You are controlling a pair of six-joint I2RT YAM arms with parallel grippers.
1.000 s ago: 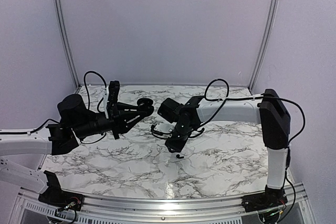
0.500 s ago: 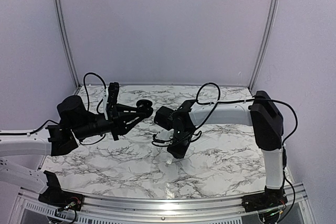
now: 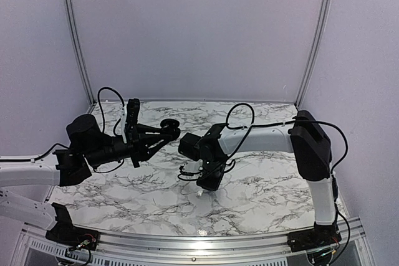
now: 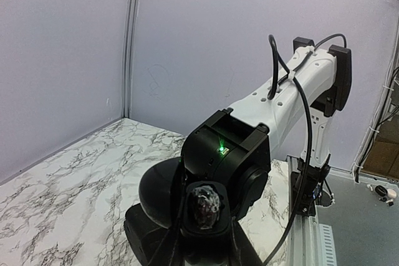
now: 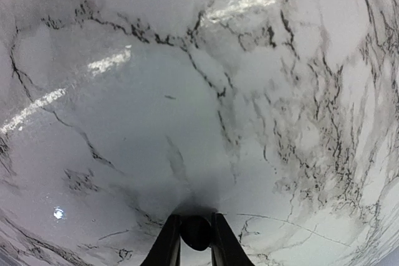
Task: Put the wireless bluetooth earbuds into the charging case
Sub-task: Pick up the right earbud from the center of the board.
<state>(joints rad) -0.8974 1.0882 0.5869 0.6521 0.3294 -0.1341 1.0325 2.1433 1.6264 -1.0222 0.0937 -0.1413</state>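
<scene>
Right tool clenched on one black earbud, down by the surface. Left tool clenched, raised. Charging case not discernible. Earbud likely light, slick, rolls: pinch across round body, gently.

Glossy white table with dark marble veining

Glossy, smooth tabletop, white marble-look with black veins and lamp glare streaks. The walls are plain, pale, matt and smooth. The front rail is bare silver metal with a dull shine. White arm link is plastic with a satin sheen. Black joint housing is plastic, mostly matt. The cable has black rubbery sheathing. The earbud nipped in the right hand is black smooth plastic with a faint sheen. The fingers are black and matt.
</scene>
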